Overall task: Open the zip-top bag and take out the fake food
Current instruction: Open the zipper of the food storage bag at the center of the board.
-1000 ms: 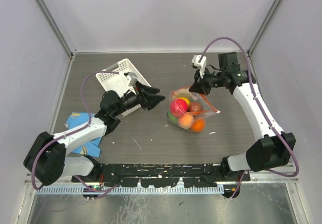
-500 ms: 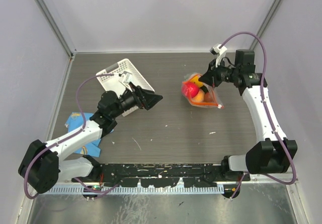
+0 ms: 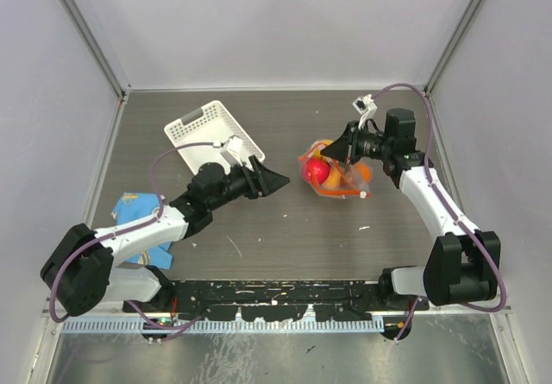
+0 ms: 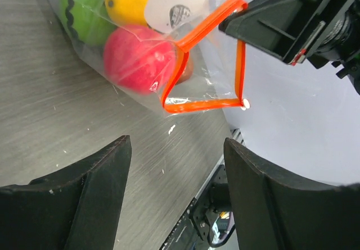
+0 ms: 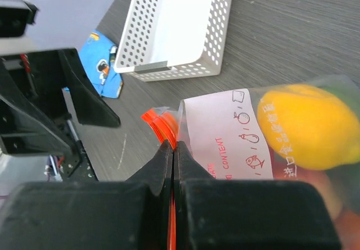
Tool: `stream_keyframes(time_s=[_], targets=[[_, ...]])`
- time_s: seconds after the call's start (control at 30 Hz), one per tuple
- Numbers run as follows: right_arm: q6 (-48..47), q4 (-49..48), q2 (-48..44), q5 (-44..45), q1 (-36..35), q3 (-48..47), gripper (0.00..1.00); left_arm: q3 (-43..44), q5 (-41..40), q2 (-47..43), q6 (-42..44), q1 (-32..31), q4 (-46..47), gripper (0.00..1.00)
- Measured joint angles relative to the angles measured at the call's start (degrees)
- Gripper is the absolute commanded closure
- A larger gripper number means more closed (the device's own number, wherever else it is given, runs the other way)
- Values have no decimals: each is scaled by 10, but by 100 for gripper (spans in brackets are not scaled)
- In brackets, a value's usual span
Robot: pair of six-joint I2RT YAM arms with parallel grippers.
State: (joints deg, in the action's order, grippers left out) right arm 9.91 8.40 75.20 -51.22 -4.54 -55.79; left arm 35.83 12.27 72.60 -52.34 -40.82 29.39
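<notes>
Left tool (image 3: 276, 179) has moved nearer, jaws wide, to the zip-top bag (image 3: 339, 182) — pinched in the right tool (image 3: 334, 151).

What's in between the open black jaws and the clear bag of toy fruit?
Nothing: only grey wood-grain table separates the left gripper from the clear zip-top plastic bag, seen from the top camera.

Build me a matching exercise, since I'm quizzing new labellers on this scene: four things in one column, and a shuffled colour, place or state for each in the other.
Things
1. left gripper
2. right gripper
3. basket
4. cloth

Descriptions
A. blue, lying beside the left arm
B. shut on the edge of the bag
C. open, holding nothing
D. white, with holes in its walls

Pairs: 1-C, 2-B, 3-D, 4-A
</notes>
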Motion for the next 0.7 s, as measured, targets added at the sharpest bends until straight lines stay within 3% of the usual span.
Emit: stream_keyframes(time_s=[0.2, 0.37, 0.7], targets=[[75, -81, -13, -6, -13, 26, 99, 3, -98, 1, -13, -63, -32, 28], [96, -105, -13, -5, -18, 33, 99, 49, -158, 49, -29, -75, -67, 28], [96, -108, -12, 2, -24, 34, 99, 154, -238, 113, -38, -103, -151, 36]])
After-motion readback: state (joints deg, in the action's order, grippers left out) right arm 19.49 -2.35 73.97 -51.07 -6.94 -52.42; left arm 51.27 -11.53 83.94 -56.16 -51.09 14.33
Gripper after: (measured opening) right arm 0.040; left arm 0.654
